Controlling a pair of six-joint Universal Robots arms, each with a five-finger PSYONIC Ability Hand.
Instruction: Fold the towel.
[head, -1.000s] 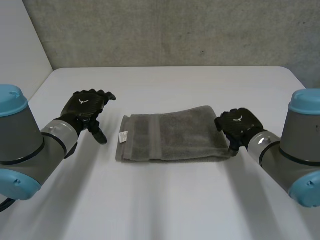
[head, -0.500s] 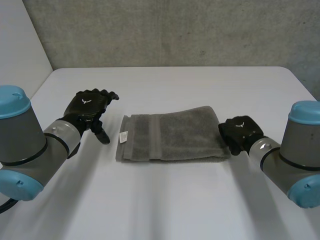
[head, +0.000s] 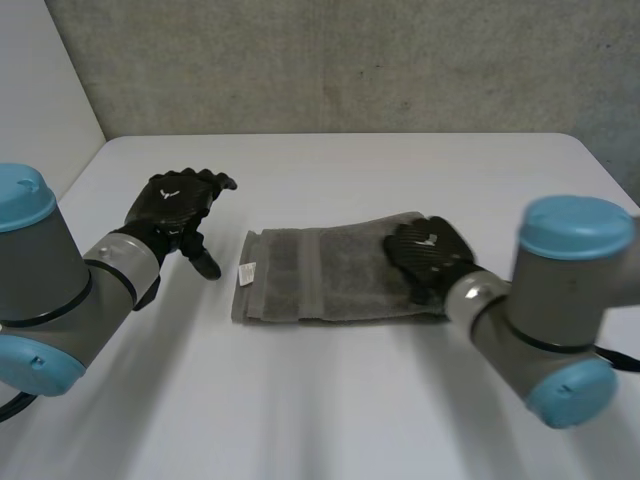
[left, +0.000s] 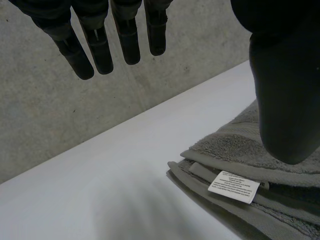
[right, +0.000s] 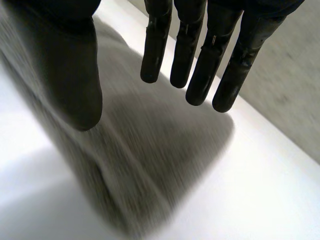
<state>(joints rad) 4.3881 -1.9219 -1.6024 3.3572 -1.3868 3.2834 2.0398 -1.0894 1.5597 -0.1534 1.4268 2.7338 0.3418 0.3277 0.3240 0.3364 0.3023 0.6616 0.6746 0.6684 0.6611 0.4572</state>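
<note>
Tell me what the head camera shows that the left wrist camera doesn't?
The head view adds the right hand, open, over the right end of the folded towel, and most of the towel's outline. The left wrist view adds lines of print on the white label and the stacked layers at the towel's edge. Both share the towel, its label, the open left hand beside the labelled end, the white table and the grey wall.

Grey towel (head: 320, 275), white label (head: 246, 273), black left hand (head: 178, 205), black right hand (head: 428, 255), white table (head: 350, 170)
</note>
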